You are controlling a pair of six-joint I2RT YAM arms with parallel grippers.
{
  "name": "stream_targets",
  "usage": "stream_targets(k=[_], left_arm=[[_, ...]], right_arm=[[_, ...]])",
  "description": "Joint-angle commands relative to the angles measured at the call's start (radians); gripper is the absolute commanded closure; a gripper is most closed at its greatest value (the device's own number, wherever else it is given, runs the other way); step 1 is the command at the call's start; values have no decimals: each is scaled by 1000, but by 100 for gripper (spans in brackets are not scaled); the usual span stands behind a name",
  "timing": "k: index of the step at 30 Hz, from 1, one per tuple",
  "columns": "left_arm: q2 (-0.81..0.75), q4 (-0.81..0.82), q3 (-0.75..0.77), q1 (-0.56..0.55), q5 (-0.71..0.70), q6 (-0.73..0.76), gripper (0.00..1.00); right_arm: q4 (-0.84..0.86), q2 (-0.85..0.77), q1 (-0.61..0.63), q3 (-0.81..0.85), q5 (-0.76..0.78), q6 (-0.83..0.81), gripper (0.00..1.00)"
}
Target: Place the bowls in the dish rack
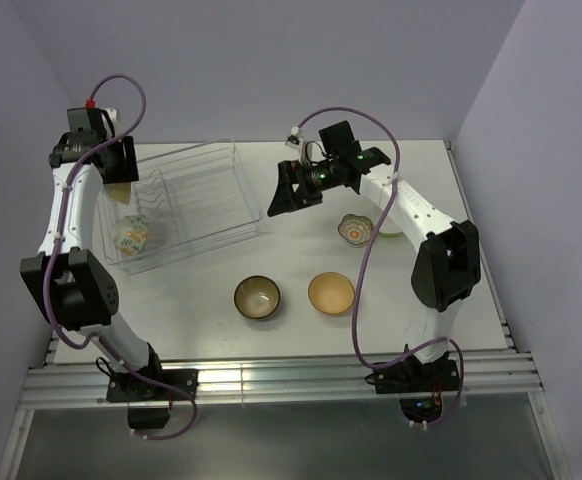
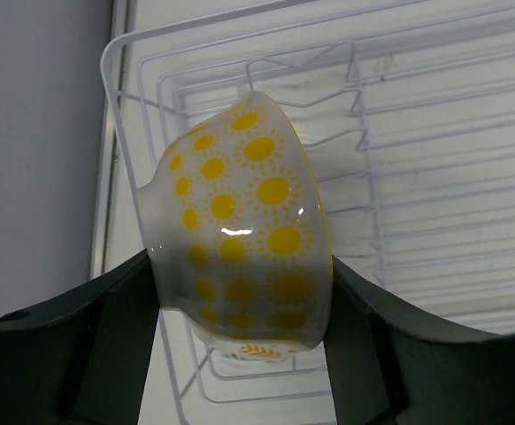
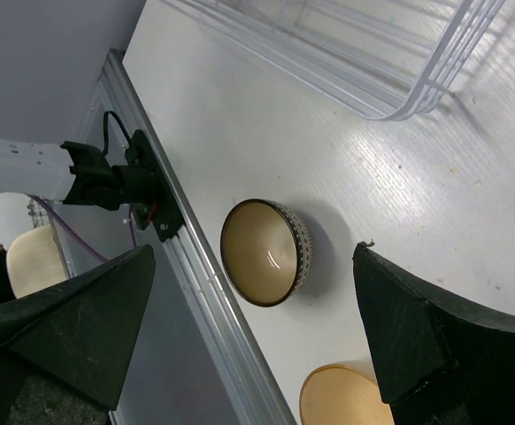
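The left gripper (image 2: 242,292) pinches the flower bowl (image 2: 249,195) on its side over the rack's (image 2: 399,133) far left end. Another white bowl (image 1: 131,235) sits in the rack. The right gripper (image 1: 283,192) is spread wide and holds nothing. The brown bowl (image 3: 265,252), tan bowl (image 3: 346,398) and tiny bowl (image 1: 354,228) sit on the table (image 1: 471,180). A pale bowl (image 1: 392,230) may peek out behind the right arm.

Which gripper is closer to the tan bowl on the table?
Right. The right gripper hovers open just beyond the tan bowl; the left gripper holds a flowered bowl over the left end of the rack.
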Motion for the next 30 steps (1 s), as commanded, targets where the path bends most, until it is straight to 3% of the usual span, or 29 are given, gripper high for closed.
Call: stream_targets(k=[1, 8, 30], left_arm=[[0, 62, 19, 0, -82, 92, 100], [46, 131, -39, -3, -183, 164, 100], [195, 224, -25, -10, -255, 222, 98]], right_arm=[[-10, -65, -4, -12, 4, -29, 0], [-2, -74, -4, -25, -1, -29, 0], [-19, -71, -4, -47, -15, -55, 0]])
